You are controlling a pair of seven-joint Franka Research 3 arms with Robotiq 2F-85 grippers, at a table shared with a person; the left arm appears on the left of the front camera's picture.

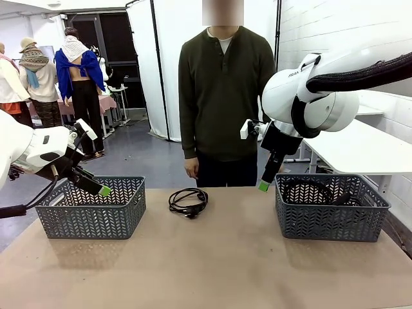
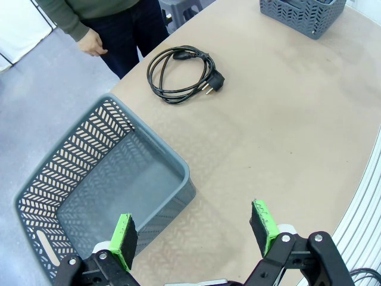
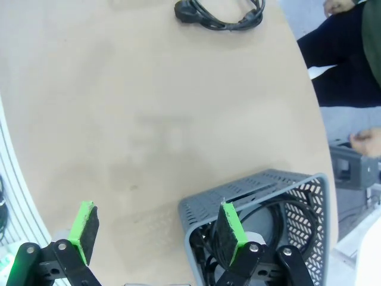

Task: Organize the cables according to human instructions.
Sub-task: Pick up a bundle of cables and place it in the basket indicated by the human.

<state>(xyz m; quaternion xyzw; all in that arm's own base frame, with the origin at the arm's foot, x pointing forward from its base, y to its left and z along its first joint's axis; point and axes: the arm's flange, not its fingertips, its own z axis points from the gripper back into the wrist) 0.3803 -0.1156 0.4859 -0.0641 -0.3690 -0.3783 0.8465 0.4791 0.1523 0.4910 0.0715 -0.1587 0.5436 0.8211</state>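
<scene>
Right gripper [image 3: 158, 235]: jaws spread wide with nothing between them; in the right wrist view one green pad [image 3: 229, 231] hangs over the near corner of the right basket [image 3: 256, 182] and the other over bare table. In the front view the right gripper [image 1: 264, 185] points down, just left of that basket's rim.

Left gripper [image 2: 194, 232]: jaws wide apart and empty; in the left wrist view one pad [image 2: 124, 238] sits over the edge of the left basket [image 2: 164, 158], the other over the table. In the front view the left gripper's fingertips show against that basket's opening.

Cable on the table [image 1: 188, 200]: a black coil with a plug, lying flat near the far edge, between the two baskets and well apart from both grippers. It also shows in the left wrist view [image 2: 181, 74] and partly at the top of the right wrist view [image 3: 220, 13].

Cables in the right basket [image 1: 318, 192]: black cord coiled inside; how many coils cannot be told.

Left basket: grey, lattice-walled, nothing visible inside.

Table [image 1: 212, 264]: tan surface carrying both baskets.

Person [image 1: 222, 96]: stands at the far side behind the loose coil, arms down, one hand [image 2: 92, 43] near the table edge.
</scene>
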